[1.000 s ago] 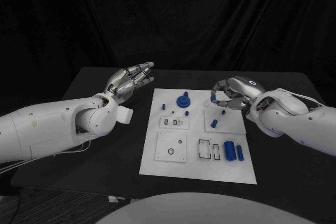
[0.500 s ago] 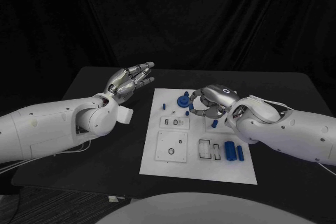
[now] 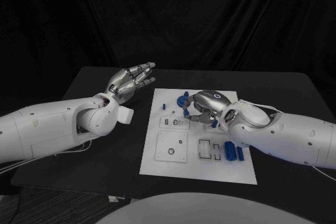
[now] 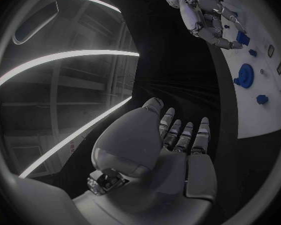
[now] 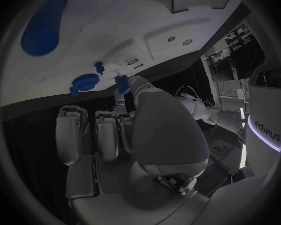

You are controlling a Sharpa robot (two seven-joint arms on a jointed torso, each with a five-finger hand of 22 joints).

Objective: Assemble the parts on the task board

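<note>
The white task board [image 3: 172,164] lies mid-table with blue parts on it. My right hand [image 3: 202,106] hovers over the board's far part, fingers pinched around a small blue piece, beside the round blue gear-like part [image 3: 183,101]. In the right wrist view its thumb tip touches the small blue piece [image 5: 121,79] next to that round part [image 5: 84,83]. Two blue cylinders [image 3: 233,151] lie at the board's near right. My left hand [image 3: 130,80] is raised left of the board, fingers straight, holding nothing.
A small blue peg [image 3: 164,106] stands near the board's far left edge. White inset plates with slots [image 3: 172,147] occupy the board's left and middle. My right forearm [image 3: 280,134] lies across the board's right side. Bare black table [image 3: 105,151] surrounds the board.
My right hand has moved leftward across the far part of the board, from its right edge to beside the round blue part. The left hand has stayed still.
</note>
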